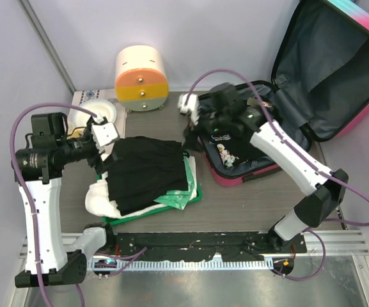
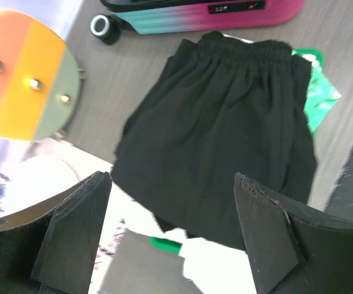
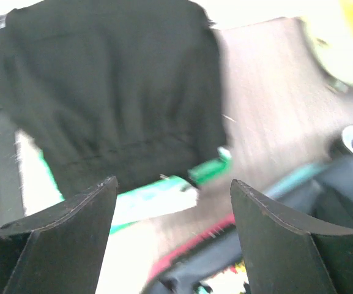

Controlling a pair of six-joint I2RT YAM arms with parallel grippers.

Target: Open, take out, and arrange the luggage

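Pink-and-turquoise, the luggage lies open at the right rear of the bench, its lid propped up against the wall and dark clothes in its lower shell. The right arm stretches from its base leftward across that shell, with its wrist at the shell's left edge. The left arm rises tall, its forearm levelled rightward towards a black garment spread over a green tray. Only the overhead view shows the raised lid; the wrist views add a black wheel at the case's corner. The left end effector hangs wide apart above the garment, holding nothing. The right end effector, in a blurred view, is likewise spread wide and empty.
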